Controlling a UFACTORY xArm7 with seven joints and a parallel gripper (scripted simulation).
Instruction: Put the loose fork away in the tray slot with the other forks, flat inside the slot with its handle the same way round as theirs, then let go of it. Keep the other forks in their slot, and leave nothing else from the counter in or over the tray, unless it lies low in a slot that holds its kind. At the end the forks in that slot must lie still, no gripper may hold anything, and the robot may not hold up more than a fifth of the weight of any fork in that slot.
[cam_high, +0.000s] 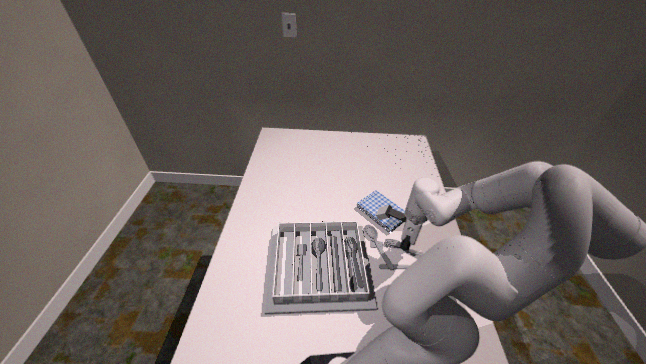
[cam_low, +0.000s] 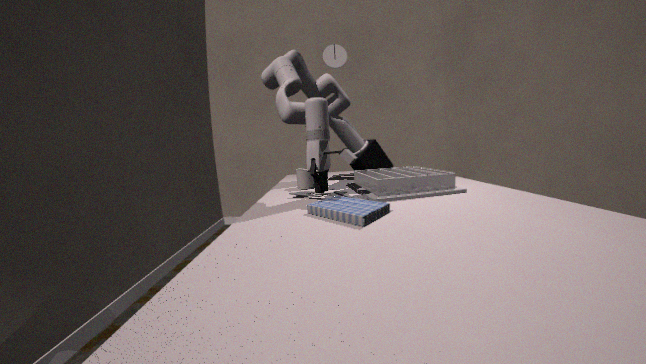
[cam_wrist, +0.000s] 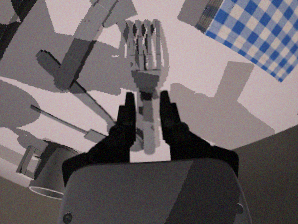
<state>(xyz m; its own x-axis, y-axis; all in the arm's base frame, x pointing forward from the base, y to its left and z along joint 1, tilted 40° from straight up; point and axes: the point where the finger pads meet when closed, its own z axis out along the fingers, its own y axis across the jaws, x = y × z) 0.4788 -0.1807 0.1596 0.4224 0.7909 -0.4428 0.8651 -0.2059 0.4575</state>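
Observation:
The loose fork lies on the counter right of the tray, tines pointing away from the gripper in the wrist view. My gripper is low over it, partly open, with one finger on each side of the handle. Small gaps show between the handle and both fingers. The cutlery tray has long parallel slots. A fork-like piece lies in its second slot from the left, its head toward the back; how many forks are there is unclear. The loose fork's handle end is partly hidden in the top view.
A spoon and other utensils lie between the tray and gripper. A blue checked cloth lies behind the gripper. A cup stands near the arm. The tray's walls rise above the counter.

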